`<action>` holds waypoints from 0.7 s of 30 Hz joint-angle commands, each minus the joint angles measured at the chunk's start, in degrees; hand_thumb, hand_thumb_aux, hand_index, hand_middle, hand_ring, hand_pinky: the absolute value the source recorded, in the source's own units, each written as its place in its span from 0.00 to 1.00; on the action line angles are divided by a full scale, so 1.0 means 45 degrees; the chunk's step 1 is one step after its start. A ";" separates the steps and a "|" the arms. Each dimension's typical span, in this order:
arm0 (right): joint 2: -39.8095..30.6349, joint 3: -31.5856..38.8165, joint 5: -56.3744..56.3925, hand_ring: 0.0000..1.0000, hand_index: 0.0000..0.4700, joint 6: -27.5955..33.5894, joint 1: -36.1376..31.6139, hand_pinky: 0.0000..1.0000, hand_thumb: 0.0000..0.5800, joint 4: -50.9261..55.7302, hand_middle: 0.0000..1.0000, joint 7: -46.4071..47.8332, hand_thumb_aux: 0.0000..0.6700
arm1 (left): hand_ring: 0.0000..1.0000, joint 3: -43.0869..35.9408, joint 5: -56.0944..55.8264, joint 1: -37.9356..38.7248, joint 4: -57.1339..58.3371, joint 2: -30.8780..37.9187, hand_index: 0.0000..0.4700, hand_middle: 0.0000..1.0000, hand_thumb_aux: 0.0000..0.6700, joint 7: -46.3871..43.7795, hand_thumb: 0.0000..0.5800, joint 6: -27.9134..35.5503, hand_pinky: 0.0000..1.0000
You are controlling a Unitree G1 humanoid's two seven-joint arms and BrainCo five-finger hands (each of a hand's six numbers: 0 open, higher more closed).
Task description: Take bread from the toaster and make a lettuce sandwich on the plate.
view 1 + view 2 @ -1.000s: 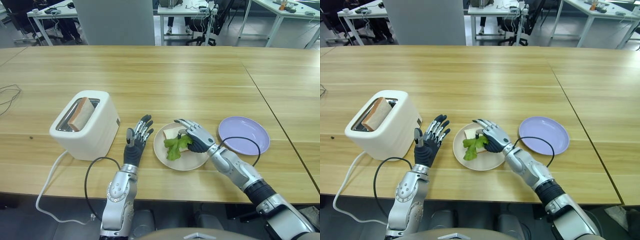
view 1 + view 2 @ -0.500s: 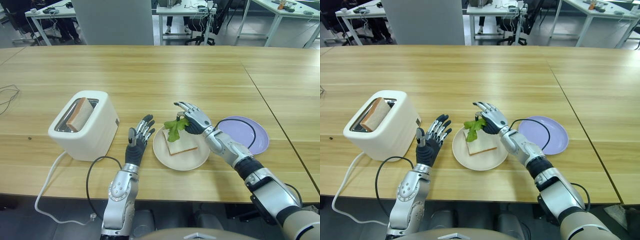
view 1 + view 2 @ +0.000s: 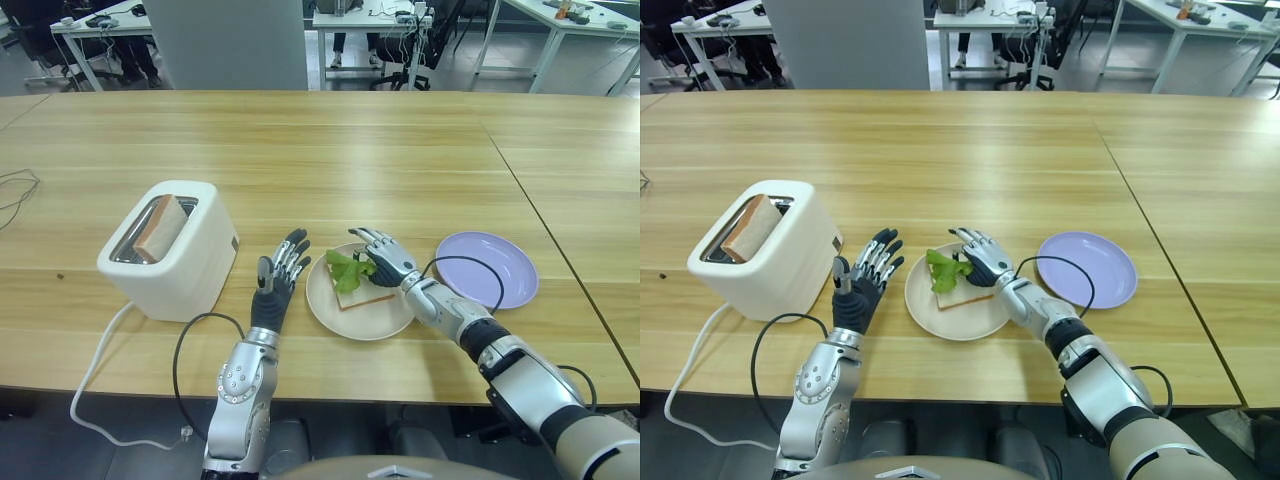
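Wood desk [image 3: 400,160], office behind. Right hand [image 3: 385,262] pinched lettuce [image 3: 347,268] over the bread slice [image 3: 365,296] on the beige plate [image 3: 330,318]. Left hand [image 3: 275,285] was spread, holding nothing, between beige plate and toaster [image 3: 170,262]; second slice [image 3: 162,226] stood in the slot to its left, so this hand was nearer

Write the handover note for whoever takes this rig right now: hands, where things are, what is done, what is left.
Left hand: open, holding nothing, upright between the toaster and the beige plate.
Right hand: pinching the lettuce just over the bread slice that lies on the beige plate.
Done: one slice is out of the toaster and on the plate.
Left: release the lettuce onto that slice, pull the second slice from the toaster slot, and lay it on top.
Purple plate sits to the right, with nothing on it.
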 commanded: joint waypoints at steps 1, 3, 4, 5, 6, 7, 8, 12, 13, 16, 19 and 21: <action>-0.0407 0.0202 0.0043 0.00 0.00 -0.0139 0.0500 0.00 0.00 -0.0226 0.00 0.0581 0.00 | 0.00 -0.0064 0.0181 0.0119 0.0239 0.0065 0.00 0.00 0.00 0.0069 0.00 0.0158 0.00; -0.0657 0.0173 0.0077 0.00 0.00 -0.0175 0.0724 0.00 0.00 -0.0624 0.00 0.0712 0.00 | 0.00 -0.0064 0.0202 0.0131 0.0233 0.0067 0.00 0.00 0.00 0.0073 0.00 0.0181 0.00; -0.0796 0.0104 0.0143 0.00 0.00 -0.0198 0.0849 0.00 0.00 -0.0918 0.00 0.0829 0.00 | 0.00 -0.0065 0.0216 0.0133 0.0238 0.0066 0.00 0.00 0.00 0.0074 0.00 0.0184 0.00; -0.0906 0.0043 0.0193 0.00 0.00 -0.0191 0.0946 0.00 0.00 -0.1188 0.00 0.0933 0.00 | 0.00 -0.0052 0.0222 0.0122 0.0269 0.0070 0.00 0.00 0.00 0.0069 0.00 0.0180 0.00; -0.0996 -0.0001 0.0230 0.00 0.00 -0.0181 0.1030 0.00 0.00 -0.1409 0.00 0.1018 0.00 | 0.00 -0.0043 0.0226 0.0114 0.0295 0.0071 0.00 0.00 0.00 0.0065 0.00 0.0175 0.00; -0.1079 -0.0046 0.0272 0.00 0.00 -0.0149 0.1117 0.00 0.00 -0.1662 0.00 0.1120 0.00 | 0.00 -0.0032 0.0226 0.0101 0.0322 0.0074 0.00 0.00 0.00 0.0058 0.00 0.0167 0.00; -0.1154 -0.0123 0.0349 0.00 0.00 -0.0133 0.1223 0.00 0.00 -0.1931 0.00 0.1219 0.00 | 0.00 -0.0027 0.0227 0.0088 0.0344 0.0078 0.00 0.00 0.00 0.0053 0.00 0.0165 0.00; -0.1513 -0.0286 0.0452 0.00 0.00 0.0060 0.1615 0.00 0.00 -0.3131 0.00 0.1591 0.00 | 0.00 -0.0009 0.0221 0.0083 0.0371 0.0109 0.00 0.00 0.00 0.0029 0.00 0.0161 0.00; -0.1605 -0.0340 0.0474 0.00 0.00 0.0119 0.1732 0.00 0.00 -0.3474 0.00 0.1701 0.00 | 0.00 -0.0008 0.0224 0.0089 0.0364 0.0126 0.00 0.00 0.00 0.0023 0.00 0.0172 0.00; -0.1929 -0.0533 0.0487 0.00 0.00 0.0350 0.2164 0.00 0.00 -0.4582 0.00 0.2012 0.00 | 0.00 0.0007 0.0209 0.0097 0.0349 0.0178 0.00 0.00 0.00 -0.0003 0.00 0.0194 0.00; -0.2335 -0.0873 0.0588 0.00 0.00 0.0548 0.2708 0.00 0.00 -0.5762 0.00 0.2322 0.00 | 0.00 0.0025 0.0271 0.0121 0.0259 0.0297 0.00 0.00 0.00 -0.0022 0.00 0.0219 0.00; -0.2635 -0.1341 0.0968 0.00 0.00 0.0591 0.3236 0.00 0.00 -0.6659 0.00 0.2415 0.00 | 0.00 0.0131 0.0598 0.0095 -0.0024 0.0579 0.00 0.00 0.00 0.0051 0.00 0.0186 0.00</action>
